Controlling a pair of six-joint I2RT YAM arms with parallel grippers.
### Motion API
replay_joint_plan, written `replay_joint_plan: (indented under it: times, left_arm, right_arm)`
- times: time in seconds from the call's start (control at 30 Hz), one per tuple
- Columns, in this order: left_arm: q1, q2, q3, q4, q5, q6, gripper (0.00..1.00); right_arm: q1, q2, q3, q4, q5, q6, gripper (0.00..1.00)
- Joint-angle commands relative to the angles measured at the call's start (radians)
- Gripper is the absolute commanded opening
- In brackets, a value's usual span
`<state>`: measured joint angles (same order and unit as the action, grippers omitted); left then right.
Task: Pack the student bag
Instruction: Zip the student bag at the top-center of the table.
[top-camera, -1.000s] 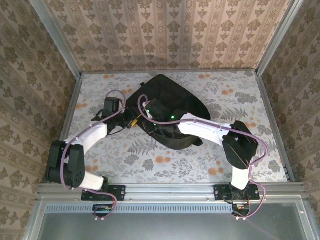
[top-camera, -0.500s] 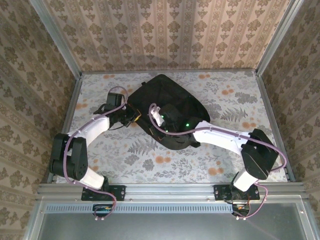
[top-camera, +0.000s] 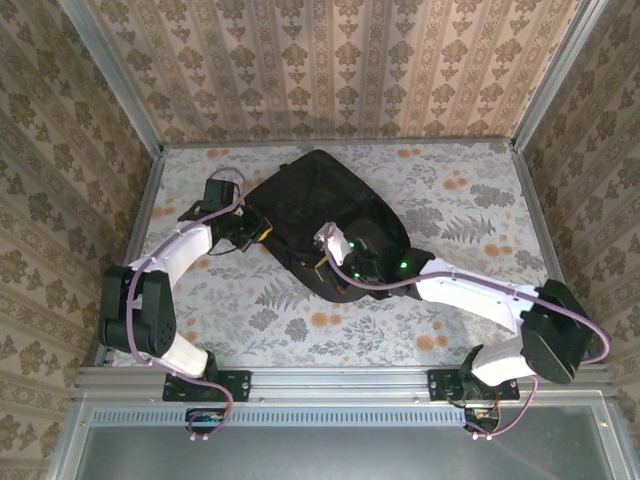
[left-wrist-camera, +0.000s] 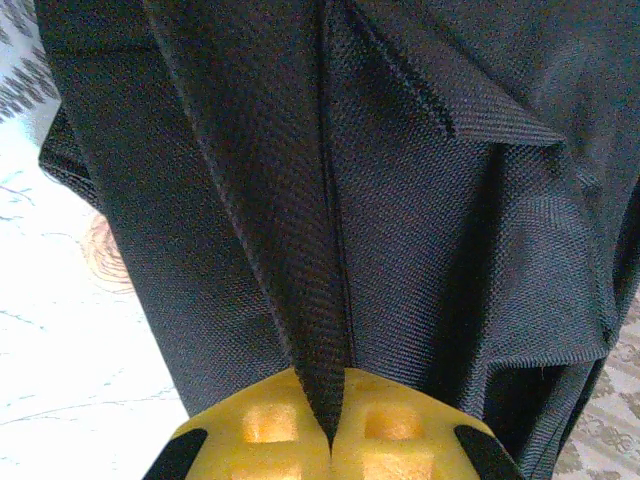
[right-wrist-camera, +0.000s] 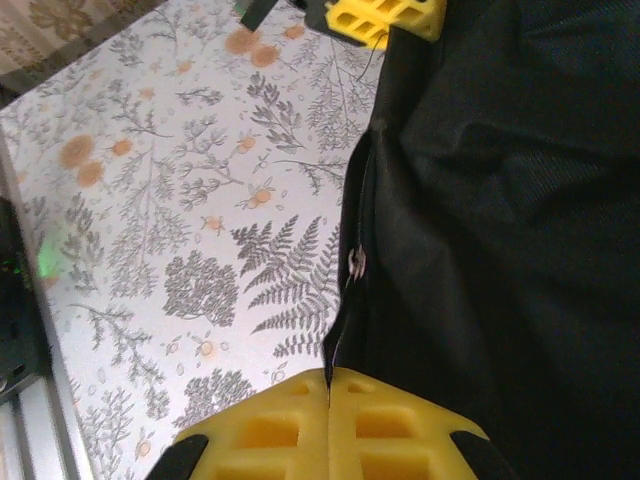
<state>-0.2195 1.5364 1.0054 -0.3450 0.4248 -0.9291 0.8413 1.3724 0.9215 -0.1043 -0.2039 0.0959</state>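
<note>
The student bag (top-camera: 325, 205) is a black fabric backpack lying flat in the middle of the floral table (top-camera: 470, 190). My left gripper (top-camera: 264, 236) is at the bag's left edge. In the left wrist view its yellow fingers (left-wrist-camera: 270, 425) are shut on a raised fold of the bag's fabric (left-wrist-camera: 330, 300). My right gripper (top-camera: 323, 264) is at the bag's near-left edge. In the right wrist view the right gripper (right-wrist-camera: 328, 385) is shut on the bag's zipper seam (right-wrist-camera: 350, 300), just below a small metal zipper pull (right-wrist-camera: 355, 262).
Metal frame posts and patterned walls enclose the table on three sides. Bare tabletop (right-wrist-camera: 180, 200) lies left of the bag and along the near edge (top-camera: 330, 335). The left gripper's yellow fingers (right-wrist-camera: 385, 18) show at the top of the right wrist view.
My left gripper has shut on the bag's fabric. The right gripper has moved toward the near right along the bag's edge, its arm folding back, and the bag's near edge has shifted with it.
</note>
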Motion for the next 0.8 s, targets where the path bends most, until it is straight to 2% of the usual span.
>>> replay_joint_plan:
  times: [0.0, 0.1, 0.17, 0.2, 0.23, 0.3, 0.33, 0.4, 0.43, 0.53, 0.6, 0.7, 0.77]
  left_arm:
    - [0.037, 0.024, 0.064, -0.018, -0.121, 0.050, 0.00]
    - [0.018, 0.034, 0.070, -0.007, -0.089, 0.058, 0.00]
    - [0.000, 0.027, 0.077, -0.035, -0.090, 0.081, 0.01]
    - [-0.007, 0.022, 0.074, -0.047, -0.092, 0.084, 0.03]
    - [-0.011, 0.011, 0.067, -0.055, -0.086, 0.086, 0.07]
    - [-0.011, -0.015, 0.056, -0.088, -0.082, 0.096, 0.21]
    - [-0.012, -0.032, 0.045, -0.104, -0.081, 0.099, 0.31]
    - [-0.012, -0.069, 0.015, -0.106, -0.058, 0.094, 0.46]
    - [-0.012, -0.086, -0.003, -0.095, -0.037, 0.085, 0.52]
    - [-0.033, -0.117, -0.038, -0.046, 0.015, 0.053, 0.63]
    - [-0.057, -0.115, -0.045, -0.010, 0.035, 0.040, 0.66]
    - [-0.094, -0.077, -0.028, -0.001, 0.023, 0.041, 0.66]
    - [-0.102, -0.048, -0.030, 0.009, 0.019, 0.035, 0.64]
  right_arm:
    - [0.001, -0.087, -0.027, 0.033, -0.041, -0.014, 0.00]
    - [-0.001, -0.070, -0.016, 0.040, -0.011, -0.003, 0.00]
    - [-0.001, -0.041, 0.023, 0.006, 0.082, 0.046, 0.00]
    - [-0.006, -0.032, 0.042, -0.017, 0.109, 0.070, 0.13]
    - [-0.015, -0.021, 0.062, -0.043, 0.117, 0.098, 0.24]
    - [-0.032, -0.010, 0.087, -0.100, 0.153, 0.127, 0.25]
    - [-0.037, -0.004, 0.099, -0.144, 0.218, 0.140, 0.26]
    - [-0.080, 0.004, 0.119, -0.221, 0.301, 0.207, 0.34]
    - [-0.126, 0.008, 0.131, -0.260, 0.302, 0.288, 0.40]
    - [-0.291, 0.046, 0.154, -0.306, 0.150, 0.487, 0.42]
    - [-0.325, 0.079, 0.171, -0.306, 0.125, 0.556, 0.43]
    - [-0.329, 0.190, 0.297, -0.480, 0.224, 0.665, 0.44]
    - [-0.337, 0.261, 0.367, -0.568, 0.230, 0.696, 0.42]
